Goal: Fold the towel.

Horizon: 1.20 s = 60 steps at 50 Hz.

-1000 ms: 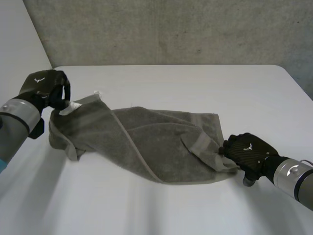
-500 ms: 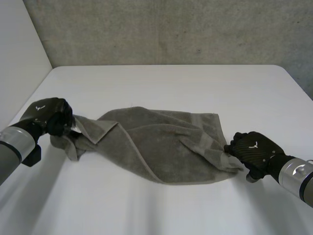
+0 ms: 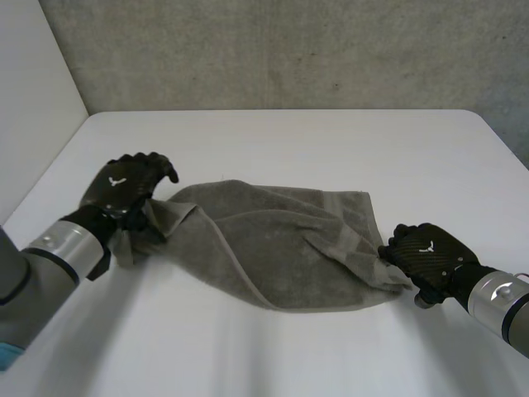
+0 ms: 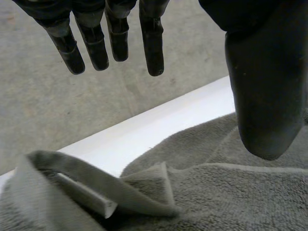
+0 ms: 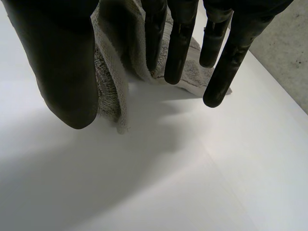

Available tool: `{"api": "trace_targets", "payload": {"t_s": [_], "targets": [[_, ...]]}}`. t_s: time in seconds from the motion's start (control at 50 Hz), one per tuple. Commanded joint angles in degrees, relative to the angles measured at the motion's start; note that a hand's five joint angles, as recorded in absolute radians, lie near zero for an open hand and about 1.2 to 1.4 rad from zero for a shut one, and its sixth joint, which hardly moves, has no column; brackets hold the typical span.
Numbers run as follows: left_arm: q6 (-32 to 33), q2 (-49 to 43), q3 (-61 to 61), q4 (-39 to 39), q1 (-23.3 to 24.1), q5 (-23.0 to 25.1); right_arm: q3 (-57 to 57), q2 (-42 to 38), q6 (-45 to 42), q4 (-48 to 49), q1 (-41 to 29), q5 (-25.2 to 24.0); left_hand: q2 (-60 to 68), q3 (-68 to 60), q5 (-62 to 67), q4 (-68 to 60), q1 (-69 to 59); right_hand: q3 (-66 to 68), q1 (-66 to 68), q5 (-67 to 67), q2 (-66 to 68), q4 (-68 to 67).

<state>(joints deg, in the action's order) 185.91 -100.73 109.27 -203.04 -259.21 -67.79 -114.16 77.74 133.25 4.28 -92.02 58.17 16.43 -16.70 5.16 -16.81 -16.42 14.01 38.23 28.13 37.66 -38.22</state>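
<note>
Left hand (image 3: 126, 186) has let go. A second ago it pinched the towel (image 3: 273, 244) by its left corner; now its fingers (image 4: 151, 43) hang straight above that end. Towel lies bunched mid-table (image 3: 331, 141) — likely needs a regrasp. Right hand (image 3: 426, 255) sits low, pinching the right corner.

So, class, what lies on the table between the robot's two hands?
The crumpled grey towel spans from left hand to right hand, in the head view.
</note>
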Motion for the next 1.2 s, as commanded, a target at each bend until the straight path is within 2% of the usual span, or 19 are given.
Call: {"api": "trace_targets", "payload": {"t_s": [0.02, 0.08, 0.12, 0.14, 0.18, 0.28, 0.64, 0.88, 1.2], "targets": [[10.67, -9.82, -3.88, -2.45, 4.23, -1.37, -0.18, -0.13, 0.0, 0.03, 0.0, -0.08, 0.85, -0.58, 2.12, -0.47, -0.86, 23.66, -0.56, -0.46, 0.01, 0.55], [13.25, -12.04, -5.03, -2.27, 4.33, -2.61, -0.36, -0.22, 0.0, 0.12, 0.0, -0.08, 1.86, -1.59, 3.13, -1.48, -1.87, 23.66, -0.56, -0.46, 0.01, 0.55], [16.4, -15.54, -7.39, -2.27, 4.68, -6.37, -0.45, -0.31, 0.0, 0.12, 0.0, -0.08, 3.03, -2.77, 4.31, -2.66, -3.05, 23.66, -0.56, -0.46, 0.01, 0.55], [16.41, -15.55, -7.41, -2.27, 4.68, -6.39, -0.45, -0.31, 0.0, 0.12, 0.0, -0.08, 3.04, -2.77, 4.31, -2.66, -3.05, 23.66, -0.56, -0.46, 0.01, 0.55], [17.38, -17.83, -9.6, -2.27, 4.94, -9.8, -0.53, -0.31, -0.09, 0.21, 0.0, -0.34, 3.04, -2.77, 4.31, -2.66, -3.05, 23.66, -0.56, -0.46, 0.01, 0.55], [17.12, -19.77, -12.49, -2.62, 5.29, -12.18, -0.62, -0.4, -0.09, 0.29, 0.09, -0.78, 3.04, -2.77, 4.31, -2.66, -3.05, 23.66, -0.56, -0.46, 0.01, 0.55], [16.24, -23.73, -18.83, -2.18, 6.52, -13.94, -0.89, -1.1, -0.09, 0.82, 0.27, -0.96, 3.37, -3.11, 4.64, -3.0, -3.39, 23.66, -0.56, -0.46, 0.01, 0.55], [10.88, -19.33, -19.27, -1.39, 8.02, -13.59, -0.8, -1.89, -0.18, 1.0, 0.18, -0.96, 3.37, -3.11, 4.64, -3.0, -3.39, 23.49, -0.73, -0.63, -0.16, 0.72], [10.88, -27.95, -24.63, -0.95, 8.98, -13.86, -0.8, -2.68, -0.44, 1.26, 0.18, -0.96, 3.54, -3.28, 4.81, -3.17, -3.55, 23.32, -0.89, -0.8, -0.33, 0.89]]}}
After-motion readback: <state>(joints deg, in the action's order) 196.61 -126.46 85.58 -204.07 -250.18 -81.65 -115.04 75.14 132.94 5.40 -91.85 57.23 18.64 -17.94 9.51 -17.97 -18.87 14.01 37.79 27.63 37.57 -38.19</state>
